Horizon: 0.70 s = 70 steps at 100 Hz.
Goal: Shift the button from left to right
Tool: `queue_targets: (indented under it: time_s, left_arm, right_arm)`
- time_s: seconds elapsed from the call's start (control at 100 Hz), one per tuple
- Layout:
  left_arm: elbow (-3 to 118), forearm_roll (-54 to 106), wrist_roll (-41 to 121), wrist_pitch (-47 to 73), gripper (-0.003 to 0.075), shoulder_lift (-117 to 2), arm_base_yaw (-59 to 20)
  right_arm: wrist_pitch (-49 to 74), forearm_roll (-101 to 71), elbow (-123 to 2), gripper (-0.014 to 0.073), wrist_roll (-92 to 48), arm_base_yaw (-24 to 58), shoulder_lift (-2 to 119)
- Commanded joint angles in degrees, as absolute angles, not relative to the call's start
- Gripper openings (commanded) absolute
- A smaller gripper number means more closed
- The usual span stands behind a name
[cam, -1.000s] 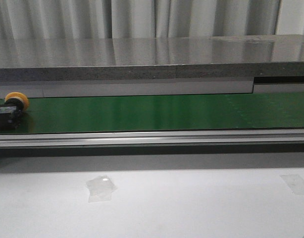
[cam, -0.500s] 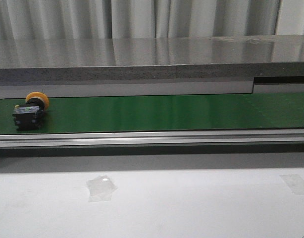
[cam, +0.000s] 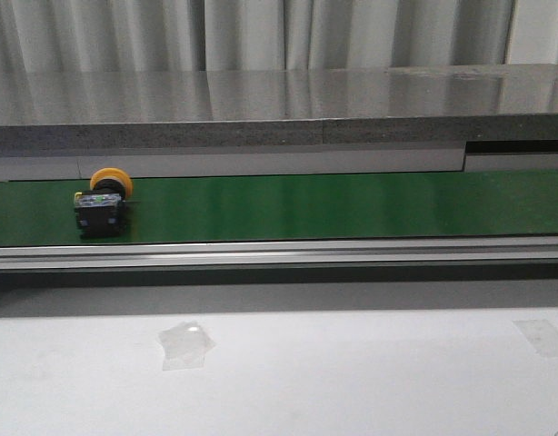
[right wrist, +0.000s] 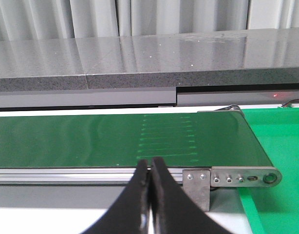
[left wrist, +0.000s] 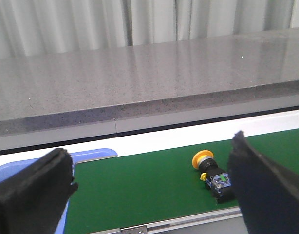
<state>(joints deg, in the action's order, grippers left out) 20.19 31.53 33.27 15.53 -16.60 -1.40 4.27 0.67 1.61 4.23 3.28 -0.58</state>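
The button [cam: 102,204] lies on its side on the green conveyor belt [cam: 306,207] near its left end, orange-yellow head to the back, black body to the front. It also shows in the left wrist view [left wrist: 213,174]. My left gripper [left wrist: 152,187] is open and empty, held over the belt's near edge; the button lies just inside its right finger [left wrist: 266,190]. My right gripper [right wrist: 150,168] is shut with nothing in it, in front of the belt's right end. Neither gripper shows in the front view.
A grey stone-like ledge [cam: 279,113] runs behind the belt. A metal rail [cam: 279,252] borders its front. A blue tray edge [left wrist: 91,155] sits at the belt's left end, a green bin [right wrist: 281,146] at its right end. Tape patches [cam: 185,345] lie on the white table.
The button has travelled to the right along the belt, from the far left edge of the front view to a little further in.
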Motion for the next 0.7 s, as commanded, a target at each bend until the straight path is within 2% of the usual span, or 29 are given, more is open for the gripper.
queue_targets:
  time_s: [0.0, 0.23, 0.31, 0.45, 0.69]
  left_arm:
    - [21.12, 32.92, 32.57, 11.44, 0.0621, -15.64, -1.83]
    - [20.97, 32.92, 32.57, 11.24, 0.0616, -15.39, -1.83]
    - [20.97, 32.92, 32.57, 10.87, 0.058, -15.39, -1.83]
    - [20.97, 32.92, 32.57, 10.85, 0.0421, -15.39, -1.83]
    - [20.97, 32.92, 32.57, 10.85, 0.0047, -15.39, -1.83]
  right_arm:
    - [-0.74, 1.22, 0.7, -0.0068, 4.13, 2.88, -1.67]
    - [-0.74, 1.22, 0.7, -0.0068, 4.13, 2.88, -1.67]
    - [-0.74, 1.22, 0.7, -0.0068, 4.13, 2.88, -1.67]
    - [-0.74, 1.22, 0.7, -0.0068, 4.13, 2.88, -1.67]
    - [-0.74, 1.22, 0.7, -0.0068, 4.13, 2.88, -1.67]
